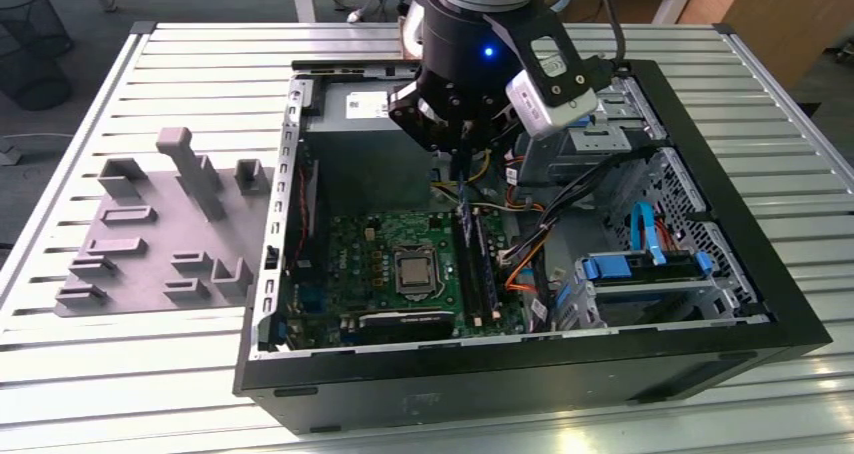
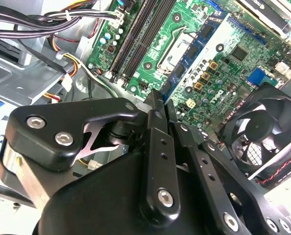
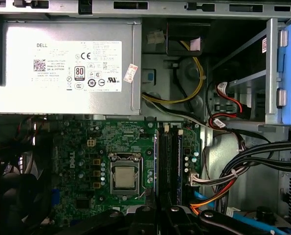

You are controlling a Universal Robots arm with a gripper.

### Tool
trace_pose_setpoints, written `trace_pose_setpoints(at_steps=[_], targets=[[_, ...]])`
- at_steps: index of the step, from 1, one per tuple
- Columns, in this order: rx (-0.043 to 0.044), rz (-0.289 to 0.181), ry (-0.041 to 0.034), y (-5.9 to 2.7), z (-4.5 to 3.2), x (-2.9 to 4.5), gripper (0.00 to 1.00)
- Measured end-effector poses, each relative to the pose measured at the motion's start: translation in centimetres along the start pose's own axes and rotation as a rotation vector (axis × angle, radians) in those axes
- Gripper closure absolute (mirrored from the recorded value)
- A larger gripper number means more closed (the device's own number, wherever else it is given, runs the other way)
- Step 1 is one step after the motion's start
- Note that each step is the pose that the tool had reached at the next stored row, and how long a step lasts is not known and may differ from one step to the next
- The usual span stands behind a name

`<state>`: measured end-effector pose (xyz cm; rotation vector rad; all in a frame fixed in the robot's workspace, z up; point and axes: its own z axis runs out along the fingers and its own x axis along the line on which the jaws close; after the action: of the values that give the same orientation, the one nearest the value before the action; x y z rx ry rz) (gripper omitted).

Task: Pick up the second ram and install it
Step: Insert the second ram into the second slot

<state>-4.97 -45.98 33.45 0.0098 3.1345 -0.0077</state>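
My gripper hangs over the open computer case, above the far end of the memory slots. Its fingers stand close together, shut on a thin dark stick seen edge-on, the second ram. In the first wrist view the ram runs as a dark strip from the gripper along the left of the two black slots. It sits above the green motherboard and apart from the slots.
A grey fixture plate with upright blocks lies on the table at the exterior view's left. The silver power supply fills the case's far end. Bundled cables and a blue drive cage crowd the slots' right; a fan sits beyond the processor socket.
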Motion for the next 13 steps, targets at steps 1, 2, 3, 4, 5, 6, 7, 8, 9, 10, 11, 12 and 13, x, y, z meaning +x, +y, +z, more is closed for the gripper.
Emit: trace_pose_setpoints(at_steps=[1,2,3,4,5,6,7,8,9,10,11,12,13], targets=[[-0.0001,0.000,0.0000,0.00,0.00,0.00,0.86],[0.0000,0.000,0.0000,0.00,0.00,0.00,0.86],[0.0003,0.000,0.0001,0.00,0.01,0.00,0.86],[0.0006,0.000,-0.0001,0.00,0.01,-0.01,0.86],[0.0008,0.000,-0.0001,0.00,0.06,-0.06,0.86],[0.0008,0.000,-0.0002,0.00,0.21,-0.23,0.86],[0.0010,0.000,0.0000,0.00,0.39,-0.38,0.86],[0.0010,0.000,-0.0001,-0.01,0.57,-0.45,0.86],[0.0010,0.000,-0.0001,-0.01,0.75,-0.49,0.86],[0.0010,-0.003,-0.0001,-0.01,0.93,-0.53,0.86],[0.0009,-0.007,0.0000,-0.03,1.11,-0.53,0.86],[0.0009,-0.011,-0.0001,-0.04,1.29,-0.53,0.86],[0.0009,-0.011,-0.0001,-0.05,1.47,-0.54,0.86]])
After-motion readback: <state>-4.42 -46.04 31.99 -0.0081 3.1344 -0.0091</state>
